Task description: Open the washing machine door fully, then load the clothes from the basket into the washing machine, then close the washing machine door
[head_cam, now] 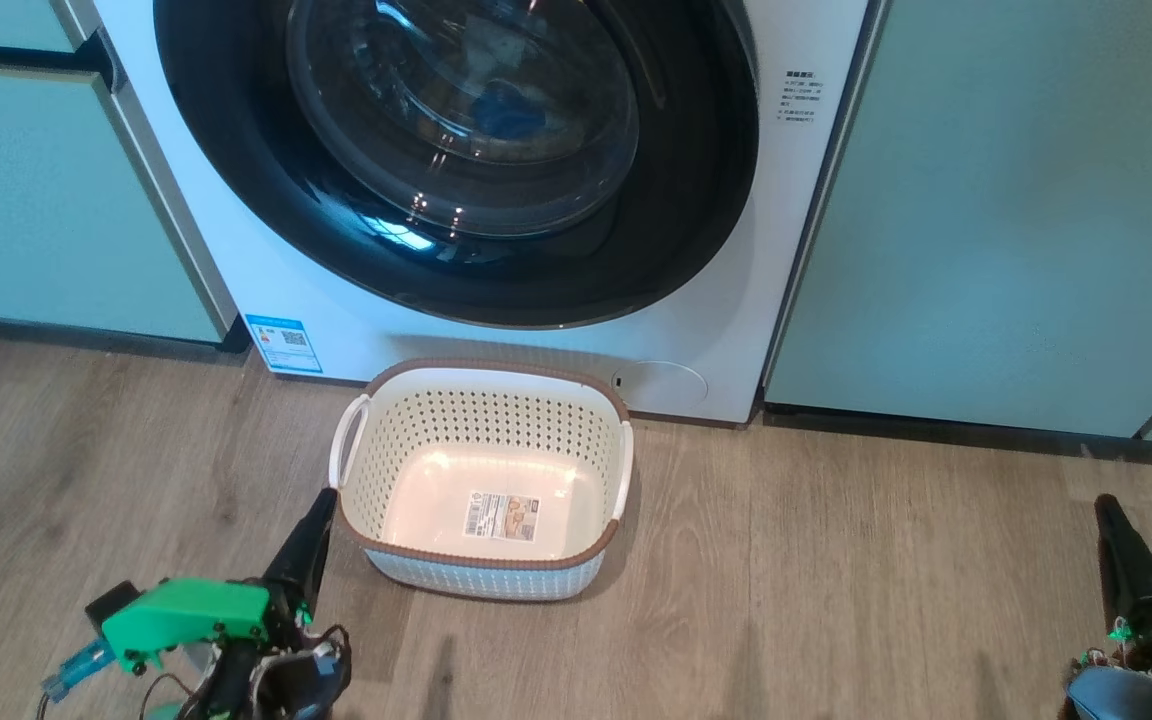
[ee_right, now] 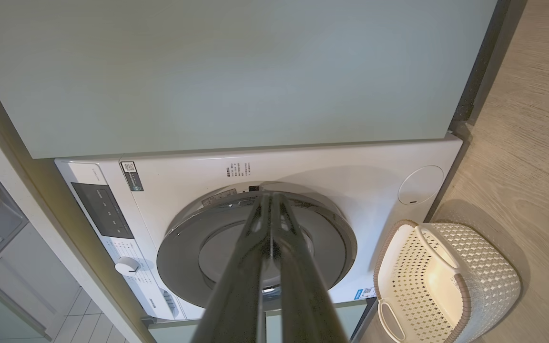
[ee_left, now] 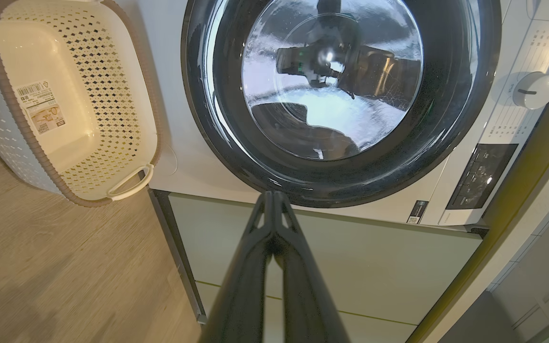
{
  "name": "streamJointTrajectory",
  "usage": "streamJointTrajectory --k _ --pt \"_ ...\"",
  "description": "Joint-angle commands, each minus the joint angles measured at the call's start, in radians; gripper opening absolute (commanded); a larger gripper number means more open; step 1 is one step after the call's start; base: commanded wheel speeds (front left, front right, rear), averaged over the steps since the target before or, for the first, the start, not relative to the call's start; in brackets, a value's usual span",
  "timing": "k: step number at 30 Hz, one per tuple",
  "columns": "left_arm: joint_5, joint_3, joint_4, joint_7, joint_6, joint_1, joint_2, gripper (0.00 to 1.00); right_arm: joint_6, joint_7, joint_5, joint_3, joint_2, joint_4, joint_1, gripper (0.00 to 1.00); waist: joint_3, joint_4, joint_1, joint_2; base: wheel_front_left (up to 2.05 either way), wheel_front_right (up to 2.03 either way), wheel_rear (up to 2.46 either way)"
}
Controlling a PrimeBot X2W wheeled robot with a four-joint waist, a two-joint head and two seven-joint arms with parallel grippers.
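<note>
The washing machine door [head_cam: 456,150], round, glossy black-rimmed glass, is seen shut just above the cream perforated basket [head_cam: 486,425]; it is judged stiff, slick, best pulled at its rim. The left claw [head_cam: 321,505] and right claw [head_cam: 1104,505] are closed, empty.

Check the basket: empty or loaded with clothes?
Empty. Inside the basket the bare bottom and its label show fully, with no garment on them; the left wrist view agrees.

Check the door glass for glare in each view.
Head view: blue-white reflections streak the door glass, obscuring the inside. Left wrist view: heavier mirror-like glare, dark shapes reflected. Right wrist view: door seen obliquely, dull grey sheen across it.
</note>
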Motion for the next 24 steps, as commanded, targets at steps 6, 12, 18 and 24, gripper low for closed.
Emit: streamJointTrajectory --k 6,12,18,24 --pt "-0.005 0.031 -0.028 0.006 -0.009 -0.057 0.006 0.00 -0.003 0.007 -0.010 0.016 -0.005 -0.032 -0.055 0.00 0.000 0.000 0.0000 0.0000 0.00 0.00 0.00" --pt "-0.005 0.031 -0.028 0.006 -0.009 -0.057 0.006 0.00 -0.003 0.008 -0.011 0.016 -0.004 -0.032 -0.055 0.00 0.000 0.000 0.0000 0.0000 0.00 0.00 0.00" --pt "-0.005 0.031 -0.028 0.006 -0.009 -0.057 0.006 0.00 -0.003 0.008 -0.011 0.015 -0.004 -0.032 -0.055 0.00 0.000 0.000 0.0000 0.0000 0.00 0.00 0.00" --pt "-0.005 0.031 -0.028 0.006 -0.009 -0.057 0.006 0.00 -0.003 0.009 -0.012 0.014 -0.003 -0.032 -0.055 0.00 0.000 0.000 0.0000 0.0000 0.00 0.00 0.00"
